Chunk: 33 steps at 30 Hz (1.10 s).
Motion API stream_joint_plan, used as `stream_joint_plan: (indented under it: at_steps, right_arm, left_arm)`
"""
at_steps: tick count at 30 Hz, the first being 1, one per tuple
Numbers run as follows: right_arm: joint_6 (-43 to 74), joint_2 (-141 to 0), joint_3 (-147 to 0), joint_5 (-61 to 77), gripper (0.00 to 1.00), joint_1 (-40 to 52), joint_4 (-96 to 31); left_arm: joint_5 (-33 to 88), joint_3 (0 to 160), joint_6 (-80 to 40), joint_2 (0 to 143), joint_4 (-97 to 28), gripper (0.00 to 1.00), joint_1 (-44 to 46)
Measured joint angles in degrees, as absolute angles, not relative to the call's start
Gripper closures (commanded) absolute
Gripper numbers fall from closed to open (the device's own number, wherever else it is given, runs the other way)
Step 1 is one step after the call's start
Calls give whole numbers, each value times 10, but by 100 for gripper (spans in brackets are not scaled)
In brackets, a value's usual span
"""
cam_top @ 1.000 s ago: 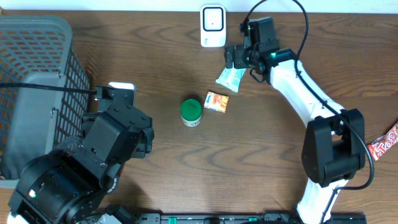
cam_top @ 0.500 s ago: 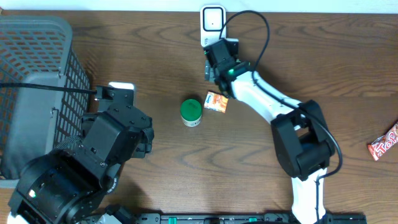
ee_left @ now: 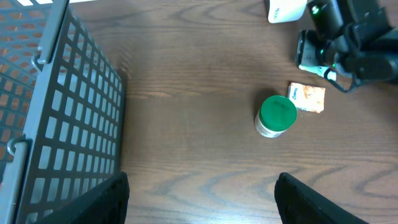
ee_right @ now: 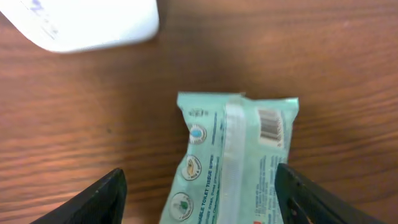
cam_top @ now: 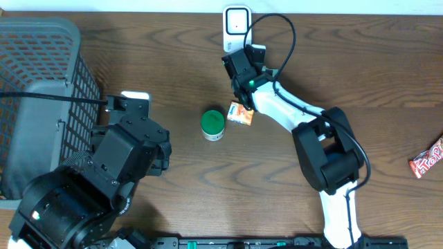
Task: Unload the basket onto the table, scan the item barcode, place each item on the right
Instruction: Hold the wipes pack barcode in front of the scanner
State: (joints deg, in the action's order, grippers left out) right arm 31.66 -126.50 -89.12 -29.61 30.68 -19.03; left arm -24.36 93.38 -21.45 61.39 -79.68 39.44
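Observation:
A mint-green tissue packet point(ee_right: 236, 162) lies flat on the wooden table, its barcode point(ee_right: 270, 124) facing up near its top right corner. My right gripper point(ee_right: 199, 177) straddles it, open: the right finger sits close to the packet's edge and the left finger point(ee_right: 99, 199) stands well clear. The white scanner point(cam_top: 237, 28) stands just beyond, at the table's back edge. In the overhead view the right gripper point(cam_top: 242, 69) covers the packet. My left gripper point(ee_left: 202, 186) hangs open over bare wood beside the basket, holding nothing.
A green-lidded jar point(cam_top: 212, 124) and a small orange packet point(cam_top: 241, 114) lie mid-table just in front of the right gripper. A grey wire basket point(cam_top: 41, 104) fills the left side. A red candy bar point(cam_top: 426, 158) lies at the right edge.
The right arm has swung left toward the scanner and now sits over the tissue packet with its jaws narrower. The left arm has not moved.

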Motion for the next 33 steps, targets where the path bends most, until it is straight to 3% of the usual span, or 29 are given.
stream_joint_plan:
  at_steps: [3,7,15,22,33]
  right_arm:
    - [316,-1282,-891,-300,29,307,-190]
    - [316,-1290,-892,-313,61,307,-197]
    - [320,-1290,-925,-318,97,307,-256]
    - [324,-1303,-1048,-232,99,305,-440]
    - [243,-1306,-1111,170,99,230,-559]
  left_arm:
    - [-244,934,-214,614,-797,25,394]
    - [-244,934,-214,614,-797,25,394]
    - [-244,934,-215,614,-797,25,394]
    - [-244,934,-214,614,-797,25,394]
    - [-244,934,-215,614,-797,25,394]
